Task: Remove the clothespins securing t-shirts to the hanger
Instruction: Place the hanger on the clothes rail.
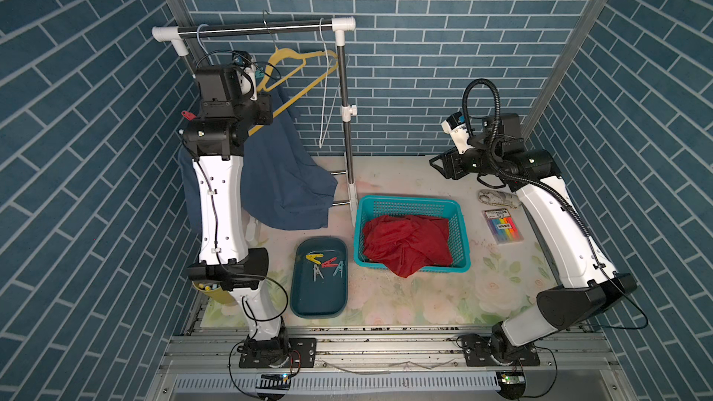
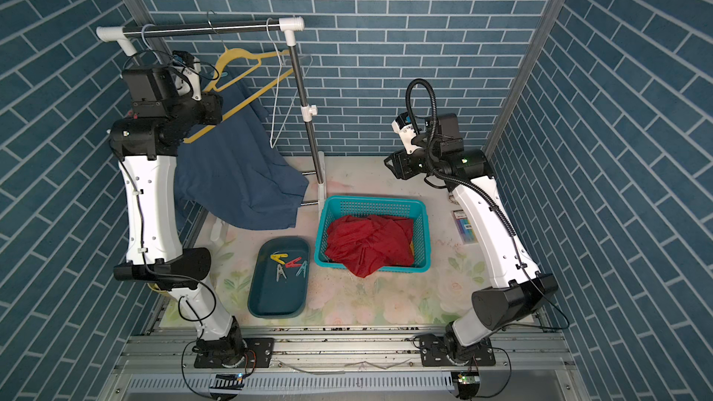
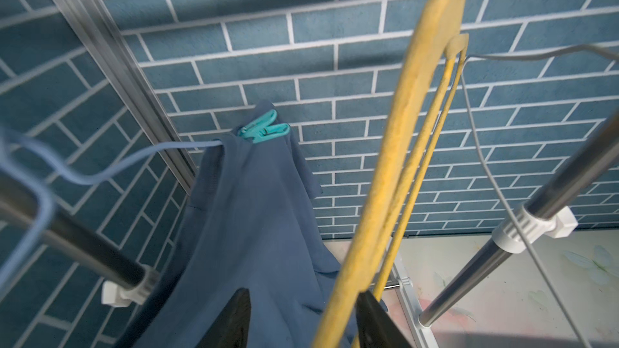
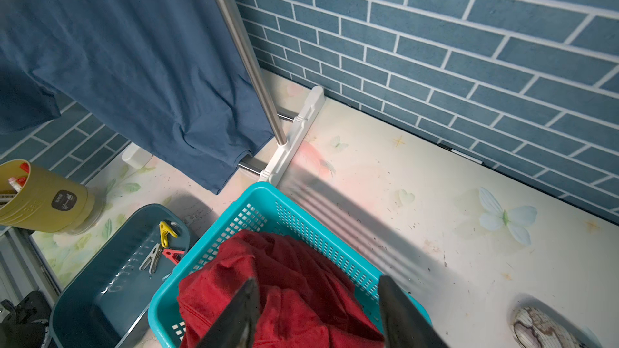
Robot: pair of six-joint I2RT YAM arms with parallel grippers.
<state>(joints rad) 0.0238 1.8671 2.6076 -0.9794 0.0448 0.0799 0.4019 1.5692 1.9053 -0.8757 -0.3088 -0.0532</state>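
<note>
The slate blue t-shirt point(image 1: 285, 179) hangs from a light blue wire hanger point(image 3: 100, 172) on the rack. A teal clothespin point(image 3: 264, 130) clips it at one shoulder, and a red clothespin point(image 1: 186, 114) shows at the other, beside my left arm. My left gripper point(image 3: 304, 319) is up at the rack and open. The shirt and an empty yellow hanger point(image 3: 395, 162) lie between its fingers point(image 3: 234, 319). My right gripper point(image 4: 318, 296) hangs open and empty above the dark red t-shirt point(image 1: 405, 244) in the teal basket point(image 1: 461, 241). Several loose clothespins point(image 1: 326, 264) lie in the dark teal tray point(image 1: 320, 302).
The rack's top bar point(image 1: 254, 28) and right post point(image 1: 347, 129) stand at the back left, with a bare white wire hanger point(image 1: 326, 109). A yellow cup of markers point(image 4: 43, 195) stands left of the tray. A shell point(image 1: 497, 198) and a coloured pack point(image 1: 503, 225) lie under my right arm.
</note>
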